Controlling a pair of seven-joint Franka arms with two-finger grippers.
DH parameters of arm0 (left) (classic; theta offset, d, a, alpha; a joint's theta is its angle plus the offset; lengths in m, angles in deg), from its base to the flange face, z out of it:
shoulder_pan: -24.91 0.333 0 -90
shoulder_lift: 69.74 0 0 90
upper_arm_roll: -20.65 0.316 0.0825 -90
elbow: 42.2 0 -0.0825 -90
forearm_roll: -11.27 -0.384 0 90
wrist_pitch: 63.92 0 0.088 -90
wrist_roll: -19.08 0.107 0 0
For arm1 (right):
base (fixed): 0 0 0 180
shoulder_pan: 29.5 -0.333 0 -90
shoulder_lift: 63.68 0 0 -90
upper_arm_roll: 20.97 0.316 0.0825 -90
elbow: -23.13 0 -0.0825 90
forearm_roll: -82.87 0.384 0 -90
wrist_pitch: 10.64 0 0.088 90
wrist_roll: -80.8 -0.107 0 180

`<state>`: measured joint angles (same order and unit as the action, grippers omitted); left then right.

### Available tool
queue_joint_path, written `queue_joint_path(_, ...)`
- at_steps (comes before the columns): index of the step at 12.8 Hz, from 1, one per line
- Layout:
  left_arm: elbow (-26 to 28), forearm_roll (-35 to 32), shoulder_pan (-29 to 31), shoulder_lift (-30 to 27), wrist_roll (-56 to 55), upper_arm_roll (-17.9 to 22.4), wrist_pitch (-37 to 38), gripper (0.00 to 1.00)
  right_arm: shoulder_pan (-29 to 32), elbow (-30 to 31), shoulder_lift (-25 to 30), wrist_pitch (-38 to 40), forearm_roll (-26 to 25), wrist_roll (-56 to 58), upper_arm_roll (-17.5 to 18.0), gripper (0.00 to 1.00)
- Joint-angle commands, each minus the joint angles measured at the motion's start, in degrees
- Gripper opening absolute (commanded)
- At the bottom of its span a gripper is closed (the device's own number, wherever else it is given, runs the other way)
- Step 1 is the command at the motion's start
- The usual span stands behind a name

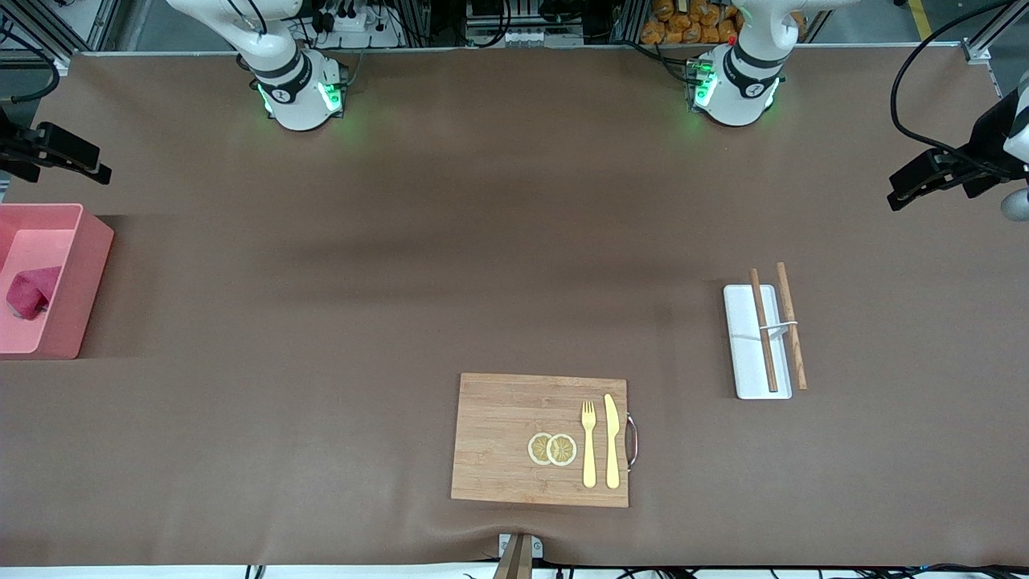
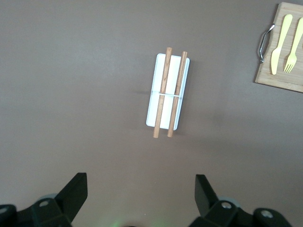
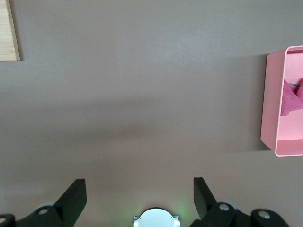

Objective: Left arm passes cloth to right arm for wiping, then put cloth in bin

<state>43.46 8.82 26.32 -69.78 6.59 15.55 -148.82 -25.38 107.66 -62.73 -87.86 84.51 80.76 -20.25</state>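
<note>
Front view shows the cloth [image 1: 32,293] lying in the bin [image 1: 87,277], well apart from both grippers. Left gripper [image 2: 141,191] and right gripper [image 3: 140,191] hang wide open over bare counter [image 1: 386,265].

a robotics lab, set up for tabletop trials. two white robot arm bases [image 1: 296,92] [image 1: 735,84] with green status lights are bolted along one edge of a wide surface [image 1: 402,265] covered in plain brown matting. aluminium framing [image 1: 977,44], bundled black cables [image 1: 912,96] and a power strip [image 1: 354,20] line that edge. black grippers hang open at both ends. a few props are laid out sparsely: a wooden board [image 1: 498,442] and a white tray [image 1: 744,342].
</note>
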Motion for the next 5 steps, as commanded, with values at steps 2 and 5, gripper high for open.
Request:
queue_joint_path(2,-0.4,1.2,-0.1,-1.1,0.9,-0.3,0.6,1.00,1.4,-0.4,0.5,1.0,1.1,0.6,0.1,1.00)
queue_joint_path(5,-1.1,1.2,-0.2,-1.0,0.8,-0.3,1.2,1.00,2.2,-0.3,0.5,1.0,1.0,0.5,0.1,1.00)
